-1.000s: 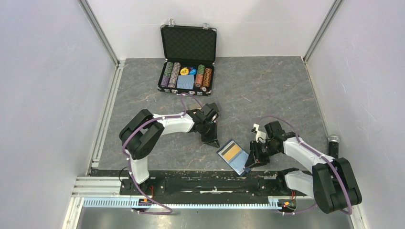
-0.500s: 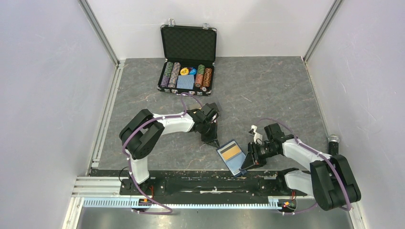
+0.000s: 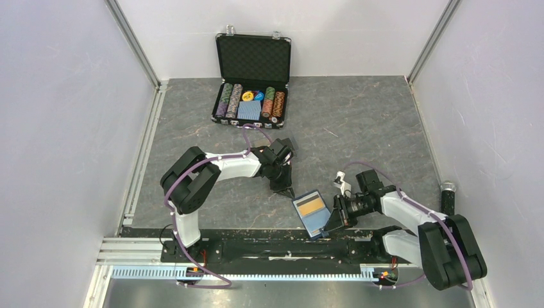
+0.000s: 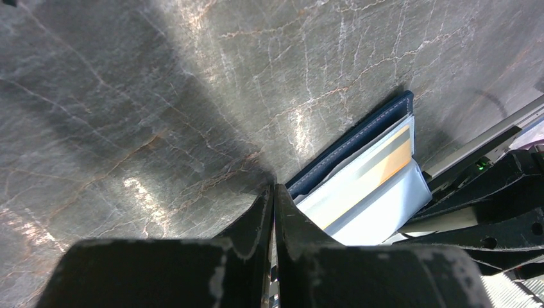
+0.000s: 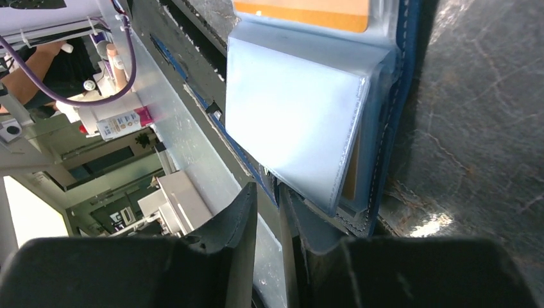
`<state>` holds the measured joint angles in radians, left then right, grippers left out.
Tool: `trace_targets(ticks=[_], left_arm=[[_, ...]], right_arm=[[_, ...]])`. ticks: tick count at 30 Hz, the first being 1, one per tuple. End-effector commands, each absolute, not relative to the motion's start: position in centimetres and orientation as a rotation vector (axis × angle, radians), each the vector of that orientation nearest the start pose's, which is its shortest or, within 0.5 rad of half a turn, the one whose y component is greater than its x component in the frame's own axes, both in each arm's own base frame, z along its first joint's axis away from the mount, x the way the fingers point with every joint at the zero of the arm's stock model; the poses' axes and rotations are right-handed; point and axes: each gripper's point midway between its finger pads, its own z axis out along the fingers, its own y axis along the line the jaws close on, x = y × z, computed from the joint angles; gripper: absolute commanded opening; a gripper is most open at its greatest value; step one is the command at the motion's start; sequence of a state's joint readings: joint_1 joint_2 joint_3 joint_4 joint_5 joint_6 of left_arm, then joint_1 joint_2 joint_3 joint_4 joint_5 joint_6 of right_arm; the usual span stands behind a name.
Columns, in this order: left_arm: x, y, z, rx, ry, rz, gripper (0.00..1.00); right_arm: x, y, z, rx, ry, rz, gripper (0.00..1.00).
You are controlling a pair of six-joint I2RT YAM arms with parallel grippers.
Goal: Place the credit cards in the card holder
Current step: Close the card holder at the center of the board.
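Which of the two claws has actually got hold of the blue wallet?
Neither yet: the right claw's fingers are still apart at the wallet's edge. The left claw is shut empty, its tip merely beside the wallet's corner.

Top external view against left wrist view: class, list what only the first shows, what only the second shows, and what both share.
Only the top external view shows the open chip case at the far side of the table. Only the left wrist view shows the stitching along the holder's navy edge. Both show the card holder, the orange card inside it, the grey table and the left gripper with its fingers pressed together, tips at a corner of the card holder.
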<state>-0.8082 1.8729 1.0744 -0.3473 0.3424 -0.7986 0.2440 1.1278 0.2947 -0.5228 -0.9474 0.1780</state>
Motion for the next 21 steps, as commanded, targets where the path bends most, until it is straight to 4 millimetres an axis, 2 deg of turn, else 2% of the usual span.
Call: trace_targets(ticks=[1, 5, 10, 16, 21], left_arm=[[19.7, -29.5, -2.9, 0.149, 3.051, -0.532, 0.1], [19.7, -29.5, -3.0, 0.146, 3.052, -0.529, 0.1], [19.7, -29.5, -3.0, 0.144, 3.052, -0.531, 0.13], [19.6, -29.6, -3.0, 0.144, 3.051, -0.542, 0.16], [19.7, -29.8, -2.5, 0.141, 3.035, -0.569, 0.18]], right_arm=[[6.4, 17.3, 4.3, -0.303, 2.725, 1.548, 0.21], [5.7, 17.3, 4.3, -0.329, 2.719, 1.586, 0.19], [5.8, 17.6, 5.0, -0.374, 2.687, 1.602, 0.15], [7.0, 18.4, 5.2, -0.394, 2.634, 1.617, 0.27], [6.9, 18.9, 4.1, -0.403, 2.674, 1.598, 0.41]])
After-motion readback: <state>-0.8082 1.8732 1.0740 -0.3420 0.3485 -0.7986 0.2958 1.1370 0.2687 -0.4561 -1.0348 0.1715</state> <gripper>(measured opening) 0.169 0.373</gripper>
